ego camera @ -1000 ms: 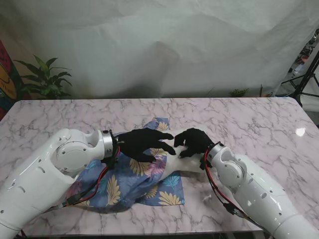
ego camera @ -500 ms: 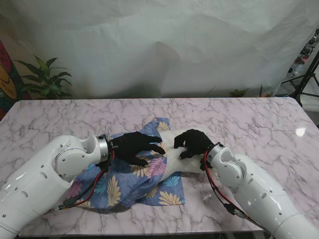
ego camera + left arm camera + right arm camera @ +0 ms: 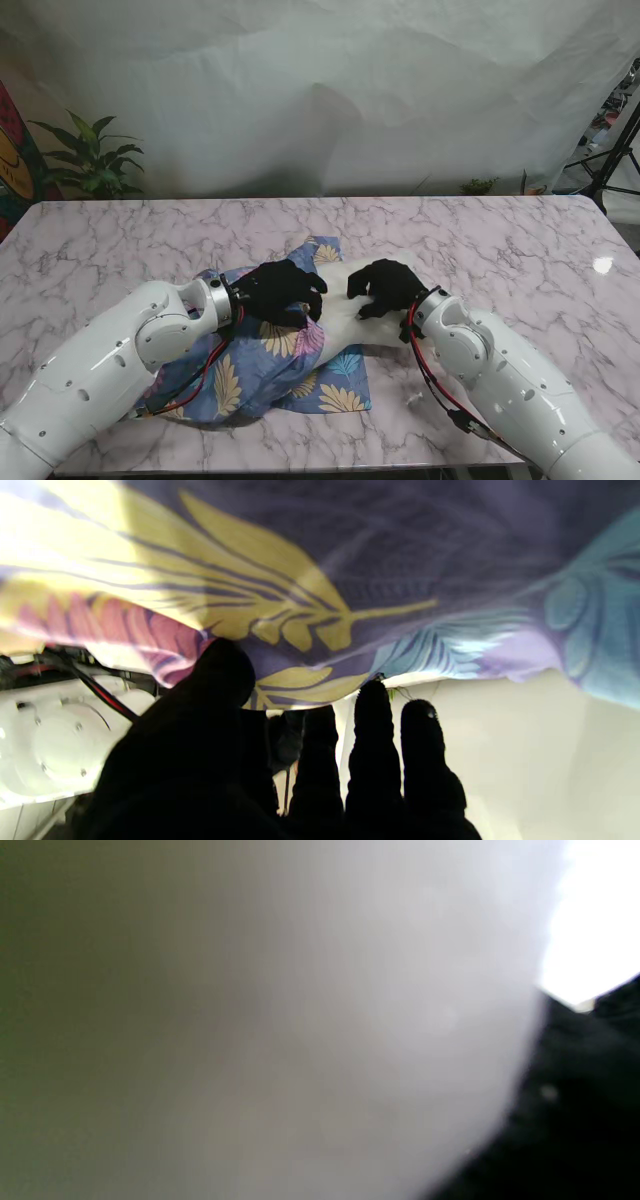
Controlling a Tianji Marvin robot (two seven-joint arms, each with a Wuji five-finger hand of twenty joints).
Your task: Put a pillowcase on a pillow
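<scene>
Pinning the white pillow (image 3: 352,318) w/ my right hand (image 3: 384,285), fingers curled over its bare end so it won't slide while the case gets pulled on. Left hand (image 3: 282,291) sits at the mouth of the floral pillowcase (image 3: 262,362); in the left wrist view its fingers (image 3: 372,740) reach under the fabric edge, but whether they pinch it I can't tell. Pillow lies mid-tabletop (image 3: 500,240), its left part inside the case, right part out. Right wrist cam is blurred white, no help. By my read, roughly 1 half is covered.
</scene>
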